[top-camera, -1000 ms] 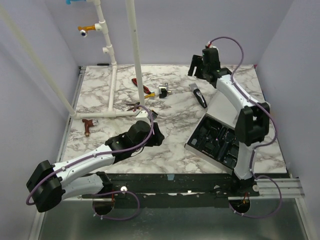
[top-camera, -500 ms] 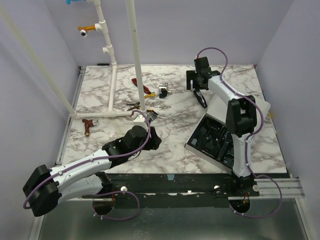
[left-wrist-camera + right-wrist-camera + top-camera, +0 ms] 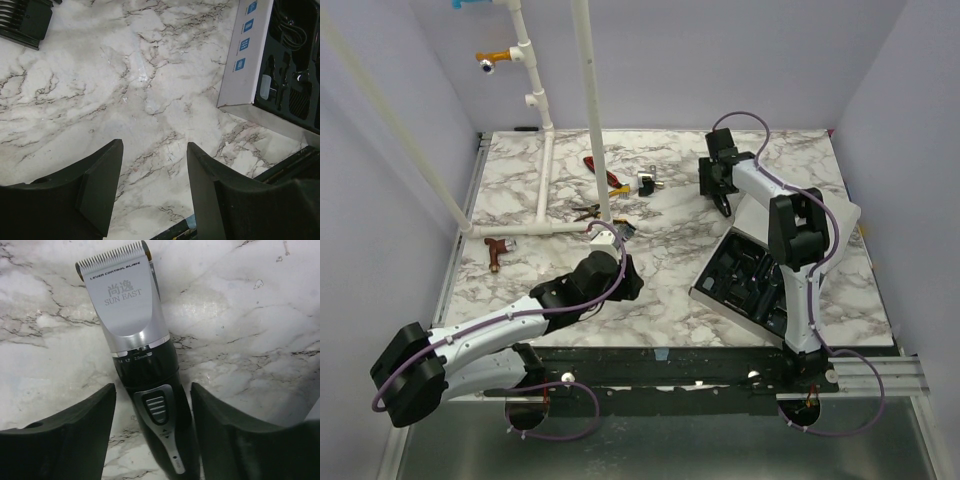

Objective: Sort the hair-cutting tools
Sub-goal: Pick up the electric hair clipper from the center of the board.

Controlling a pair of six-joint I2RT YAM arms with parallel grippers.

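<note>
The slim black clipper (image 3: 145, 370) with its silver blade end lies flat on the marble, blade pointing away from the right wrist camera. My right gripper (image 3: 153, 390) is lowered over it and open. One finger stands on each side of the clipper's body, with a gap on both sides. In the top view the right gripper (image 3: 717, 185) sits at the back of the table over the clipper (image 3: 724, 205). A black comb guard (image 3: 22, 20) lies beyond my left gripper (image 3: 155, 145), which is open over bare marble with nothing between its fingers.
An open case (image 3: 750, 280) with black compartments holding black pieces sits front right, its white lid (image 3: 245, 55) raised. Red- and yellow-handled tools (image 3: 605, 175), a small black-and-white piece (image 3: 647, 182), a reddish-brown T piece (image 3: 496, 250) and a white pipe frame (image 3: 545, 170) occupy the back left.
My right gripper has come down from above the table's back onto the clipper and now straddles it. The left arm has shifted only slightly.
</note>
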